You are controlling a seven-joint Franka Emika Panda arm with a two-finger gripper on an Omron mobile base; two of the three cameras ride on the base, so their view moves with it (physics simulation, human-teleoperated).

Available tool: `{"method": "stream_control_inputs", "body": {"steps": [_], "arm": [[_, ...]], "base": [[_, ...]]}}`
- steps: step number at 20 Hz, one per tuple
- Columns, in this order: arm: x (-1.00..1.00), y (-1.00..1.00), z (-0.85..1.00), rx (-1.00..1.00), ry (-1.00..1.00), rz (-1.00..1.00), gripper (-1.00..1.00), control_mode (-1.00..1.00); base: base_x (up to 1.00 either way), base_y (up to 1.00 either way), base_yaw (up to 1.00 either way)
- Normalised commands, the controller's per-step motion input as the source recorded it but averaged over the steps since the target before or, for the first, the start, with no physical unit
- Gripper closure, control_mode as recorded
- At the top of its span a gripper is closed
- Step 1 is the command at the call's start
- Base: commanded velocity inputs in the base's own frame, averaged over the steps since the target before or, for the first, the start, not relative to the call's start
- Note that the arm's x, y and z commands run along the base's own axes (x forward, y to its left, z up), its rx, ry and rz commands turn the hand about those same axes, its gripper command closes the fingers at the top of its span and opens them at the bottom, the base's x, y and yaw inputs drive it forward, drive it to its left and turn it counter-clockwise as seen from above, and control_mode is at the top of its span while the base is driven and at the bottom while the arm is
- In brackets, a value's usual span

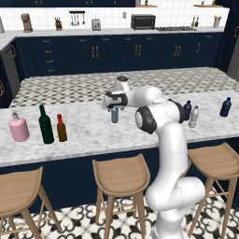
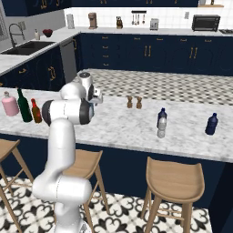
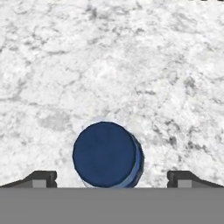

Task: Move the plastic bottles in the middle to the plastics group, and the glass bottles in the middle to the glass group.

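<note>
My tool (image 3: 112,179) hangs wide open, holding nothing. It sits directly above the teal bottle (image 1: 115,115) standing mid-table (image 1: 93,135).

Dark navy cabinets (image 1: 116,53) along the back wall under white tile. Toaster oven (image 1: 143,21) on the rear counter. Marble island counter (image 2: 123,125) in front, wooden stools (image 1: 120,175) below, patterned floor tiles (image 1: 93,219).

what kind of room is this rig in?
A rendered home kitchen, apparently: a white marble island counter with wooden bar stools in front, navy cabinets along the back wall, and a black toaster oven beside a stovetop.
</note>
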Motion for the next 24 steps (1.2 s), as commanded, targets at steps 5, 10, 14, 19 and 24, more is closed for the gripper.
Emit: {"method": "stream_control_inputs", "body": {"steps": [5,10,14,19,24], "arm": [[0.15,0.00,-0.09,0.00,0.00,0.00,-1.00,-1.00],[0.07,0.00,0.00,0.00,0.00,0.00,-1.00,-1.00],[-0.01,0.00,0.00,0.00,0.00,0.00,1.00,-1.00],[0.00,0.00,0.00,0.00,0.00,0.00,1.00,-1.00],[-0.30,0.00,0.00,0.00,-0.04,0.00,1.00,-1.00]], "base": [[0.00,0.00,0.00],[0.00,0.00,0.00],[0.00,0.00,0.00],[0.00,0.00,0.00],[0.00,0.00,0.00]]}}
